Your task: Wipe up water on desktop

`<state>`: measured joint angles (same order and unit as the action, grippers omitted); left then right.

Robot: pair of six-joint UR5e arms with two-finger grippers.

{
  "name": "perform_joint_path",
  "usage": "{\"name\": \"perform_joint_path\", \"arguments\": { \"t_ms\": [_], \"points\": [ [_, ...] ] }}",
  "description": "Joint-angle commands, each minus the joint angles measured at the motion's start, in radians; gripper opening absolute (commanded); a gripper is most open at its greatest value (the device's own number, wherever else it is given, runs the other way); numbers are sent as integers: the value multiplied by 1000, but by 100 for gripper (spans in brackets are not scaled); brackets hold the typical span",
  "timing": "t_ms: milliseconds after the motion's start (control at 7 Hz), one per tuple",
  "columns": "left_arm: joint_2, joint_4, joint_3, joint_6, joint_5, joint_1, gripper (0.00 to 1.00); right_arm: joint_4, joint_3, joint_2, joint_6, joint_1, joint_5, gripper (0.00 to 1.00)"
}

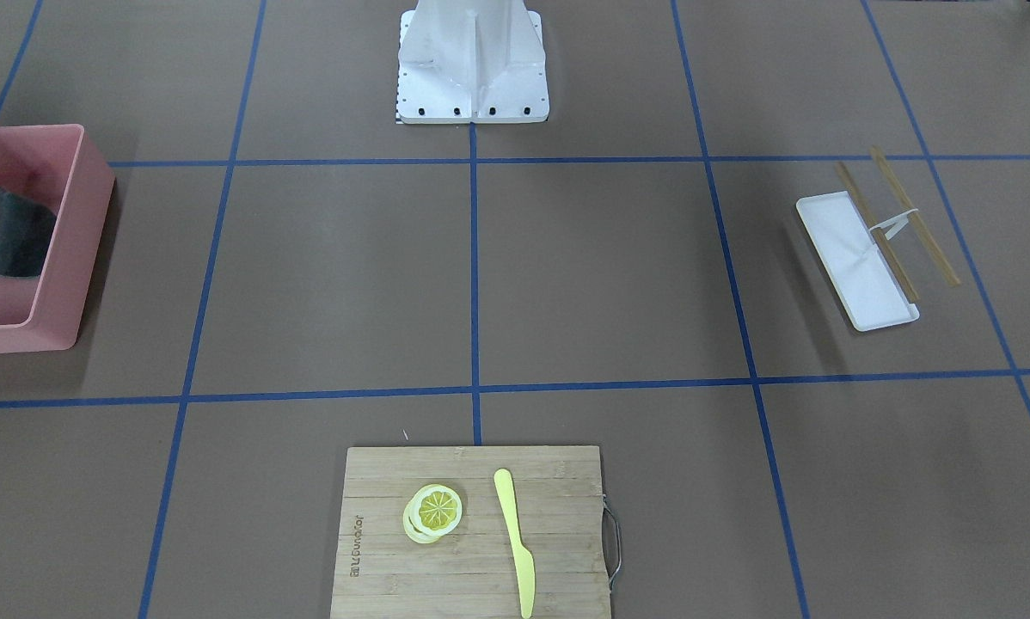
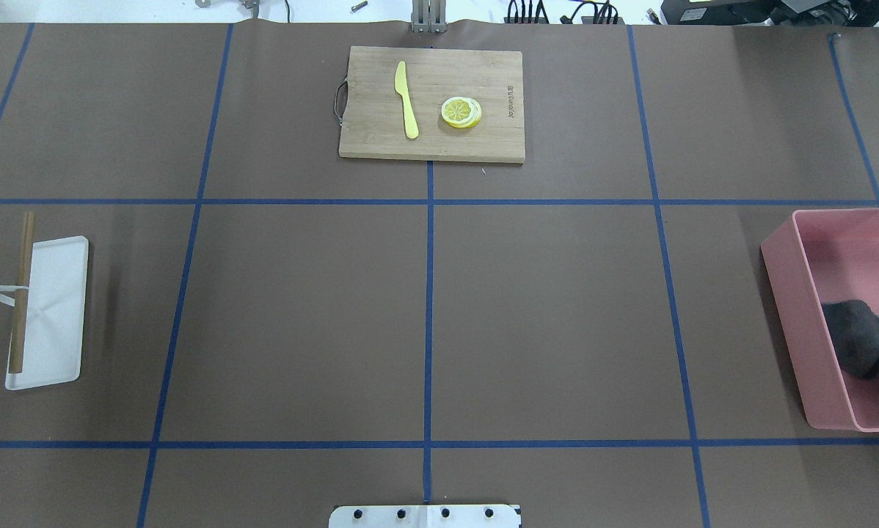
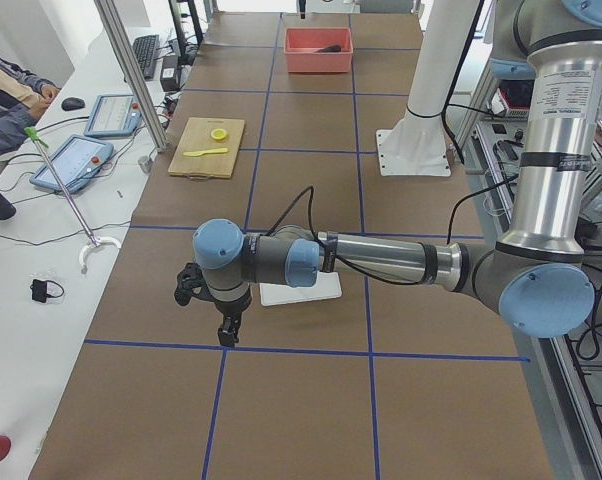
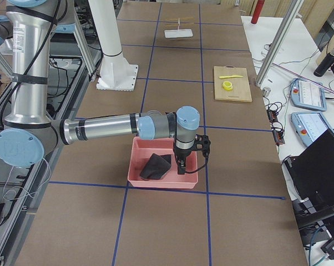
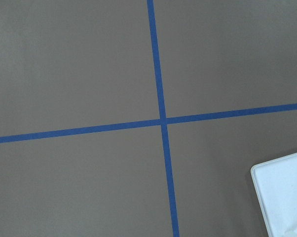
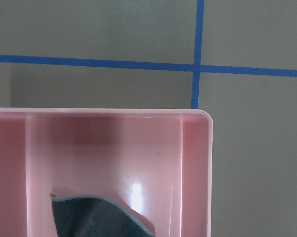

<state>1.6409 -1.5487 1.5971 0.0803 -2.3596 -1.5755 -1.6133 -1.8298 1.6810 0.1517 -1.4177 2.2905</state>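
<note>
The desktop [image 2: 542, 323] is a flat brown surface crossed by blue tape lines; I see no water on it. A dark grey cloth [image 2: 861, 337] lies in a pink bin [image 2: 784, 293] at the robot's right. My right gripper [image 4: 181, 168] hangs over the bin beside the cloth [image 4: 156, 166], which also shows in the right wrist view [image 6: 99, 217]. My left gripper [image 3: 224, 336] hangs above the desktop beside a white tray [image 3: 306, 292]. Both grippers show only in the side views, so I cannot tell whether they are open or shut.
The white tray [image 2: 54, 308] with two wooden sticks [image 2: 21, 293] across it sits at the robot's left. A bamboo cutting board [image 2: 483, 139] at the far middle carries a yellow knife [image 2: 406, 99] and lemon slices [image 2: 460, 112]. The robot's white base [image 1: 472, 60] stands at the near edge.
</note>
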Motion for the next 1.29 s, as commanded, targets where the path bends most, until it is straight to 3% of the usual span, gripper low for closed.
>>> {"name": "perform_joint_path", "arguments": {
  "t_ms": [0, 571, 1000, 1143],
  "points": [
    [5, -2, 9, -1, -1, 0, 98, 0, 1, -4, 5, -1, 0, 100],
    [1, -2, 18, 1, -1, -1, 98, 1, -34, 37, 5, -12, 7, 100],
    [-7, -2, 29, 1, 0, -1, 98, 1, -190, 184, 11, -15, 7, 100],
    [-7, -2, 27, 1, -1, -1, 98, 3, -200, 207, 11, -15, 9, 100]
  ]
}}
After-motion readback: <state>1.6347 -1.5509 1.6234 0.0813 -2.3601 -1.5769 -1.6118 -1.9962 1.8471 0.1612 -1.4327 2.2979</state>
